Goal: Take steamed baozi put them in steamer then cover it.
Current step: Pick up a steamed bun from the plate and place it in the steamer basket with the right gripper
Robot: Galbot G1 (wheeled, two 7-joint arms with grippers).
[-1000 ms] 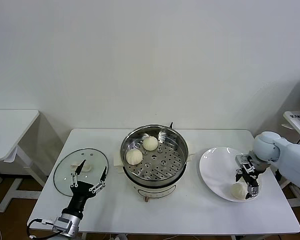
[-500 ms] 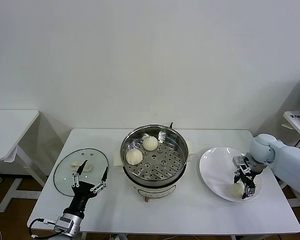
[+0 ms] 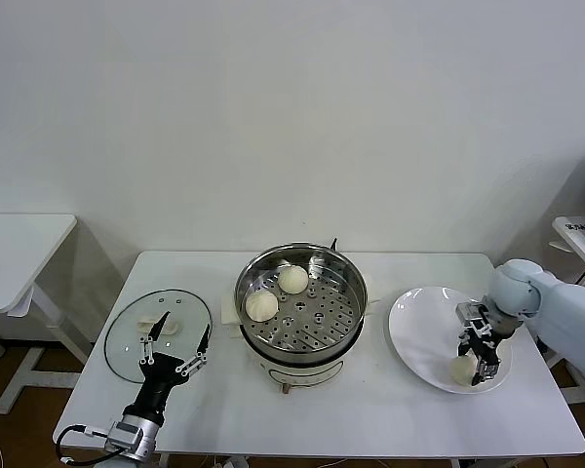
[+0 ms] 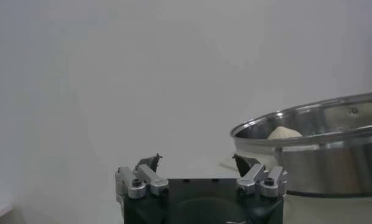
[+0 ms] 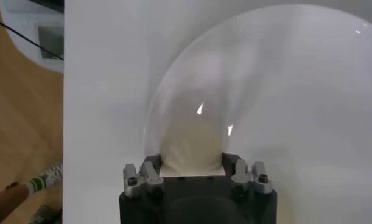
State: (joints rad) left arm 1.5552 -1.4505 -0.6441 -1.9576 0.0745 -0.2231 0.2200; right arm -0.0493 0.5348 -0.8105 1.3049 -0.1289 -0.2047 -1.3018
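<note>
Two steamed baozi [image 3: 292,279] [image 3: 261,305] lie on the perforated tray of the steamer [image 3: 343,268] at the table's middle. A third baozi [image 3: 461,370] rests on the front part of the white plate [image 3: 419,327] at the right. My right gripper [image 3: 473,361] is down over it, shut on the baozi; the right wrist view shows the bun [image 5: 192,143] pressed between both fingers. Near the front left edge my left gripper [image 3: 175,349] stays open, with nothing in it, in front of the glass lid [image 3: 127,331]. In the left wrist view the steamer [image 4: 332,152] rim stands ahead, one bun [image 4: 284,132] peeking over it.
The glass lid lies flat on the table's left part, with a white handle [image 3: 162,324]. A second white table [image 3: 19,249] stands to the far left. Another piece of furniture shows at the right edge [image 3: 580,234].
My right gripper has closed round the baozi on the plate, shifting only slightly. The left arm has not moved.
</note>
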